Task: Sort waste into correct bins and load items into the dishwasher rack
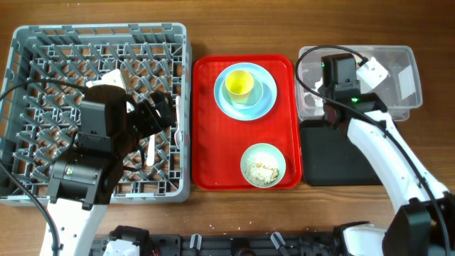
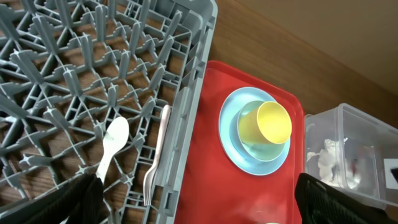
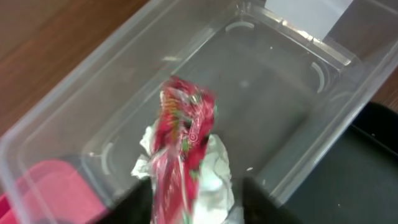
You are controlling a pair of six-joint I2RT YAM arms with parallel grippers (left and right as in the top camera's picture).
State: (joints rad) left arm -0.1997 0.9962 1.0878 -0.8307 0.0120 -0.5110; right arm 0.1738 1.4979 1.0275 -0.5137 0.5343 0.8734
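As seen over the clear rectangular plastic tub (image 3: 292, 106):
red printed wrapper (image 3: 186, 143) was framed by right gripper (image 3: 196, 194); hold couldn't be judged.

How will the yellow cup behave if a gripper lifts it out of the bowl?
The yellow cup sits off-centre in the bowl, so it probably rests loosely and may rock or roll when nudged. It looks like thin, smooth plastic: likely light, rigid and somewhat slippery. Its open rim faces up, so a pinch on the wall could probably hold it.
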